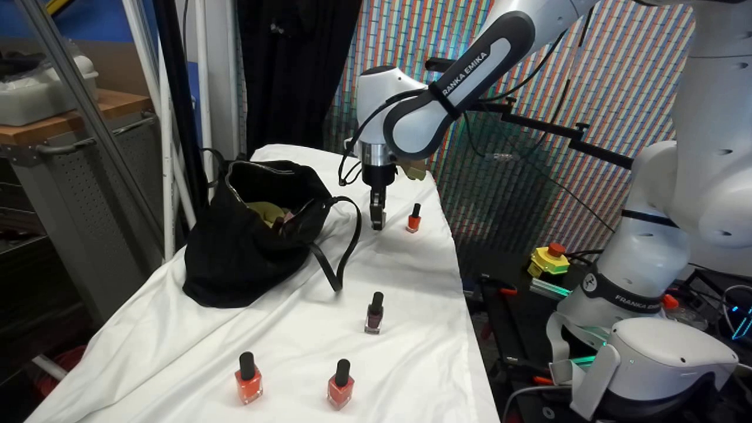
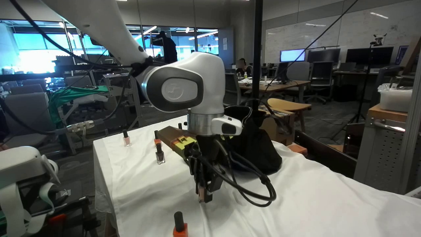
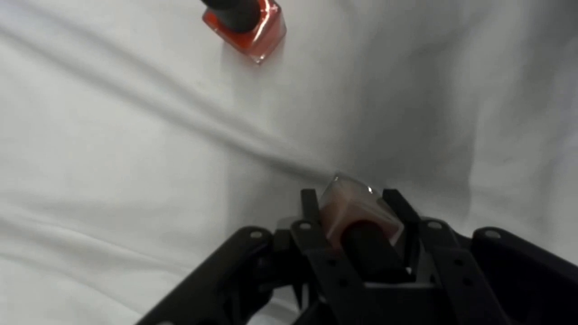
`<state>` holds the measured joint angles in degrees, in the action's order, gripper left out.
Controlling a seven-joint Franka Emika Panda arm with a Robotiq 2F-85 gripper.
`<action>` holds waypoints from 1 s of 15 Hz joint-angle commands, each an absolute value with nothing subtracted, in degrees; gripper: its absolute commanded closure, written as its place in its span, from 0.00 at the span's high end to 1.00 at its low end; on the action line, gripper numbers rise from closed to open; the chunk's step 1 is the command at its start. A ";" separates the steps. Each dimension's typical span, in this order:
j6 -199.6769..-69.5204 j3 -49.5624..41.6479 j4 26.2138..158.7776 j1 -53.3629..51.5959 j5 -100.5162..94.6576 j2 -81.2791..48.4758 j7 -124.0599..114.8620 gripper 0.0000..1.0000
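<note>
Low in the wrist view, the gripper (image 3: pixel 351 197) pinches a pink bottle (image 3: pixel 358 211). Gripping its body likely steadies it.

Both exterior views look along the white-draped table (image 1: pixel 423 341) from opposite ends. In an exterior view we look down from well back, the black bag (image 1: pixel 247 258) at left; in an exterior view we stand close to the arm (image 2: pixel 181 87), facing office desks (image 2: pixel 283 85). Both share table, bag and arm. From the wrist we look steeply down past the gripper (image 3: pixel 351 194) at nearby cloth (image 3: pixel 135 158).
</note>
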<state>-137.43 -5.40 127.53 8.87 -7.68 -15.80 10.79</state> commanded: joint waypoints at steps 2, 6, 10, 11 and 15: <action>-134.45 -6.25 127.52 7.28 -11.81 -9.70 9.04 0.22; -134.95 -5.14 126.62 6.02 -13.13 -6.29 9.48 0.22; -136.28 -3.45 124.20 3.82 -13.12 -5.67 9.43 0.22; -136.86 -3.01 123.21 3.27 -12.97 -6.11 9.51 0.22; -139.31 -1.81 118.52 2.00 -12.36 -9.02 10.28 0.22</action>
